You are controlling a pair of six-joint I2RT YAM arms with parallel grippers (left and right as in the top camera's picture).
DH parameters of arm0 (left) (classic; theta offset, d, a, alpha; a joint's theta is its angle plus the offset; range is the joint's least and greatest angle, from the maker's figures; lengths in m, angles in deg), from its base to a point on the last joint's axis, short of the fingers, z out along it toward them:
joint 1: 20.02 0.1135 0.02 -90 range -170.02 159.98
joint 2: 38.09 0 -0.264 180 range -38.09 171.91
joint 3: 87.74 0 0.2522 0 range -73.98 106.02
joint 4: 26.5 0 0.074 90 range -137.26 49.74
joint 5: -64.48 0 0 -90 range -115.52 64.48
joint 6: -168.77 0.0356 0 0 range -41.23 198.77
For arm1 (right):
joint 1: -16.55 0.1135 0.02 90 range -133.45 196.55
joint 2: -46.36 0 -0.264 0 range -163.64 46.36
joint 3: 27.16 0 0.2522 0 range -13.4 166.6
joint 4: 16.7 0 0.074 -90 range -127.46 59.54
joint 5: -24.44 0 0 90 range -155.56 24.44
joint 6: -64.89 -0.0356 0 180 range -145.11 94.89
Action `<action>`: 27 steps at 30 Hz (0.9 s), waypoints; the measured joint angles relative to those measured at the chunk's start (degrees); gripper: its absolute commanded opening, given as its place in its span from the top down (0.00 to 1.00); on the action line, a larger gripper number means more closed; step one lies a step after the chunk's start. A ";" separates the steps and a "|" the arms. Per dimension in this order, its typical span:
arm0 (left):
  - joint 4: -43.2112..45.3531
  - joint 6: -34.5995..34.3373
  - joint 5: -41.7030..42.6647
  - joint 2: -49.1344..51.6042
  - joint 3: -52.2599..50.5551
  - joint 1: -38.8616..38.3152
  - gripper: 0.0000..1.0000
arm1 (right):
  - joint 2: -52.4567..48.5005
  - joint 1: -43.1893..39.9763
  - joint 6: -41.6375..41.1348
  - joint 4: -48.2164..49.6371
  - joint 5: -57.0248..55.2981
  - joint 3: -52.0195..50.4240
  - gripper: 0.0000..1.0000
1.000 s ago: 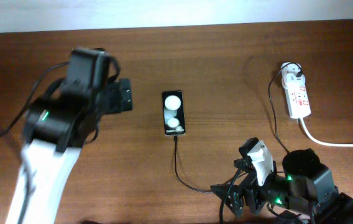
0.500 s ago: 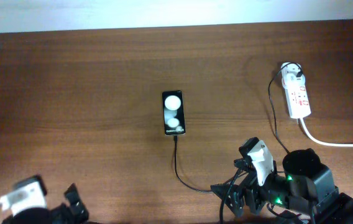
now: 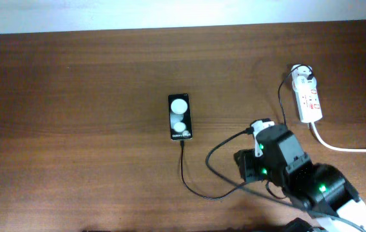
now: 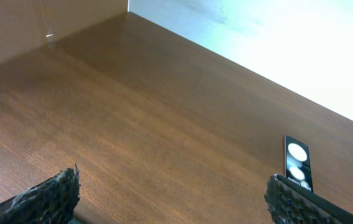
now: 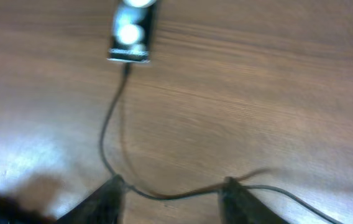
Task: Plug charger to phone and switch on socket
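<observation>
Looks mostly done, with charger point(image 3: 182, 164) tip seated in phone point(image 3: 179, 116) mid-tabletop point(image 3: 73, 96) and adapter point(image 3: 304, 74) in socket point(image 3: 309, 102) at far right, leaving seemingly only switching on, right tool point(image 5: 170, 190) closing on the charger's slack, left tool point(image 4: 173, 190) spread.

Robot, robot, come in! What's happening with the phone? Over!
Left gripper open, empty. Right gripper closing on the charger. Charger reaches phone; no gripper at socket. Nothing in the way.

The right arm point(image 3: 296, 174) is showing black housings, glowing green lights, a white wrist cap, a white lower link and looping black cables. The left fingers point(image 4: 49, 196) are looking black and knobbly.
</observation>
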 measured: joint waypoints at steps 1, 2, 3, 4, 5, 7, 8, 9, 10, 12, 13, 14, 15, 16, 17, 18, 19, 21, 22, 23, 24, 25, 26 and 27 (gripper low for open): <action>-0.02 0.00 0.00 0.00 0.02 0.00 0.01 | -2.12 -3.65 -0.46 -1.03 -0.59 1.27 0.78; -0.04 -0.02 -0.04 -0.02 0.02 0.00 0.01 | -4.09 -8.28 -0.72 -1.95 -1.18 3.15 0.83; -0.07 -0.02 -0.04 -0.02 0.02 0.00 0.01 | -6.56 -14.40 -1.05 -3.56 -1.29 6.54 0.86; -0.04 0.00 0.00 -0.02 0.09 0.00 0.01 | -9.49 -20.11 -1.09 -5.03 -1.25 10.69 0.92; -0.15 -0.02 -0.09 -0.15 0.11 0.00 0.01 | -12.59 -24.90 -1.49 -5.66 -1.68 14.58 0.95; -0.11 -0.02 -0.04 -0.24 0.13 -0.02 0.01 | -21.42 -34.34 -2.71 -8.00 -1.49 23.34 0.96; -0.20 -0.02 -0.02 -0.24 0.13 -0.02 0.01 | -25.18 -37.55 -3.45 -8.09 -1.75 26.23 0.96; -0.20 -0.02 -0.02 -0.24 0.20 0.00 0.01 | -29.75 -40.85 -3.69 -8.92 -1.73 29.59 0.96; -0.15 -0.02 0.02 -0.24 0.22 0.00 0.01 | -33.44 -43.43 -4.48 -9.14 -1.64 32.76 0.96; -0.15 -0.02 0.00 -0.24 0.24 0.00 0.01 | -39.54 -47.52 -5.79 -6.27 -1.44 37.79 0.96; -0.13 -0.02 0.00 -0.24 0.24 0.00 0.01 | -41.64 -49.11 -6.19 -5.07 -1.03 39.01 0.96; -0.17 -0.02 0.00 -0.24 0.24 0.00 0.01 | -43.85 -50.58 -6.47 -3.32 -0.09 39.93 0.96; -0.17 -0.02 0.00 -0.24 0.24 0.00 0.01 | -45.24 -51.41 -6.51 -2.32 0.87 40.19 0.96; -0.17 -0.02 -0.02 -0.24 0.24 0.00 0.01 | -47.74 -52.61 -6.64 -1.33 1.92 40.41 0.96; -0.15 -0.02 -0.02 -0.24 0.24 0.00 0.01 | -50.05 -53.37 -6.62 -0.87 2.75 40.41 0.96; -0.17 -0.02 -0.02 -0.24 0.24 0.00 0.01 | -52.74 -53.99 -6.62 -0.17 3.85 40.41 0.96; -0.15 -0.02 -0.02 -0.24 0.24 0.00 0.01 | -54.99 -54.18 -6.62 0.39 4.68 40.41 0.96; -0.15 -0.02 0.00 -0.24 0.24 0.00 0.01 | -58.90 -54.18 -6.64 1.95 5.97 40.41 0.96; -0.15 -0.02 -0.02 -0.24 0.26 0.00 0.01 | -60.85 -54.18 -6.49 3.19 6.27 40.41 0.96; -0.17 -0.02 0.00 -0.24 0.26 0.00 0.01 | -61.75 -54.18 -6.19 4.31 6.40 40.41 0.96; -0.17 -0.02 0.00 -0.24 0.26 0.00 0.01 | -63.63 -54.18 -5.20 6.14 6.56 40.41 0.96; -0.15 -0.02 -0.02 -0.24 0.28 0.00 0.01 | -64.70 -54.18 -4.70 7.23 6.73 40.41 0.96; -0.15 -0.02 -0.02 -0.24 0.28 0.00 0.01 | -65.61 -54.18 -4.37 8.59 7.04 40.41 0.96; -0.15 -0.02 -0.02 -0.24 0.28 0.00 0.01 | -66.97 -54.18 -4.00 9.97 7.63 40.41 0.96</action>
